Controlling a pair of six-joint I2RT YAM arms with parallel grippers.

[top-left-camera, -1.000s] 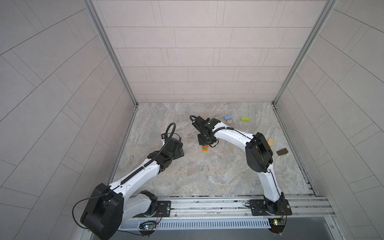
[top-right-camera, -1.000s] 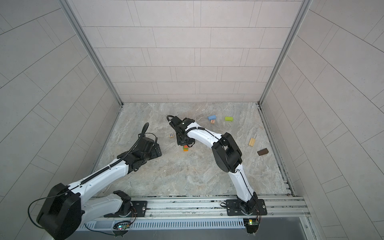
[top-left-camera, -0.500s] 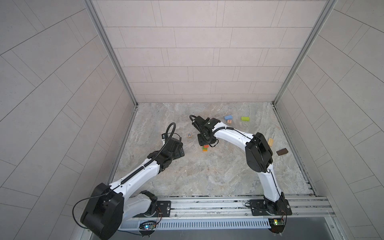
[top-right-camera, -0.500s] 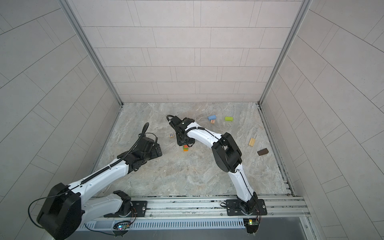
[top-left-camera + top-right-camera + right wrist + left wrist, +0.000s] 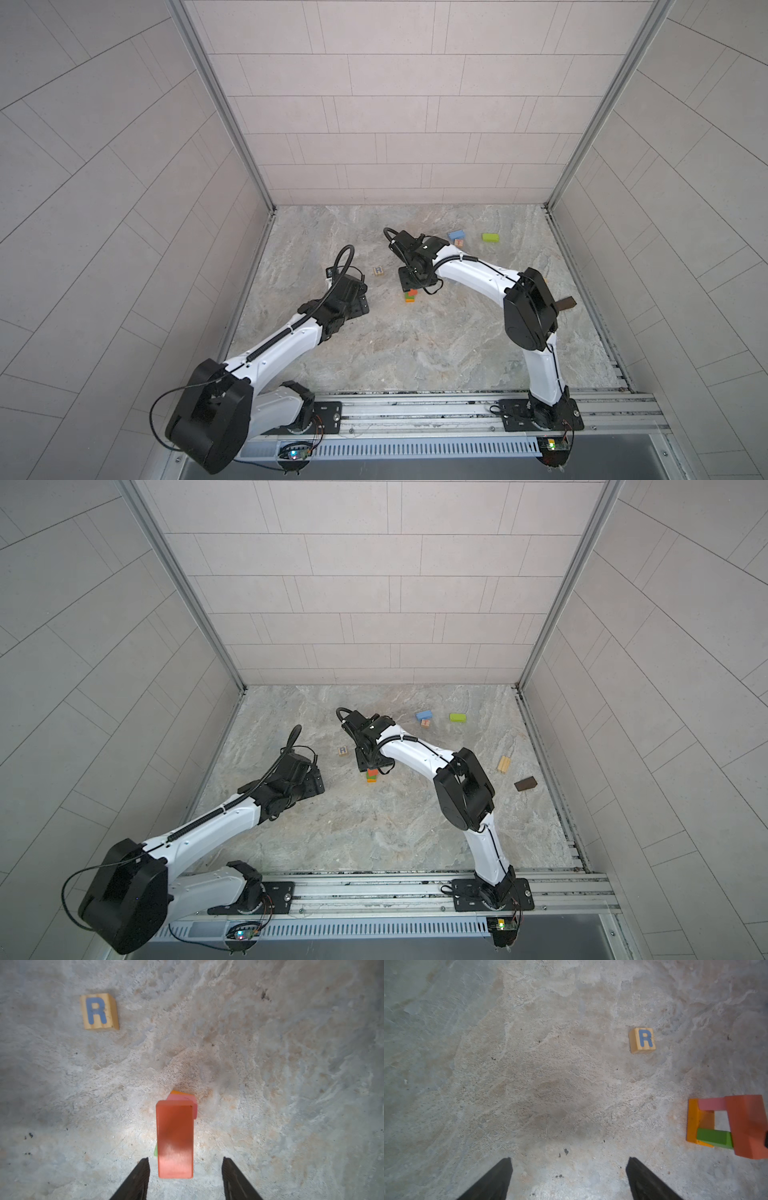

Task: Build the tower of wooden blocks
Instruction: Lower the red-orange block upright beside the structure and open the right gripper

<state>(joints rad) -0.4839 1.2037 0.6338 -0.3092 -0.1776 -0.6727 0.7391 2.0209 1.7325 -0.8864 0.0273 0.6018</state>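
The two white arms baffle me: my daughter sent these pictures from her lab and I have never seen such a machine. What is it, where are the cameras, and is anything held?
It is a robot with two arms. Two pictures look down on the whole scene; two come from cameras on the wrists. On the table stands a small tower: orange base, pink piece, green piece, red block on top. A cube lettered R, a blue block, a lime block, a tan block and a dark brown block lie loose. Nothing is held: the black right fingers stand apart on both sides of the red block; the left fingers are open over bare table.
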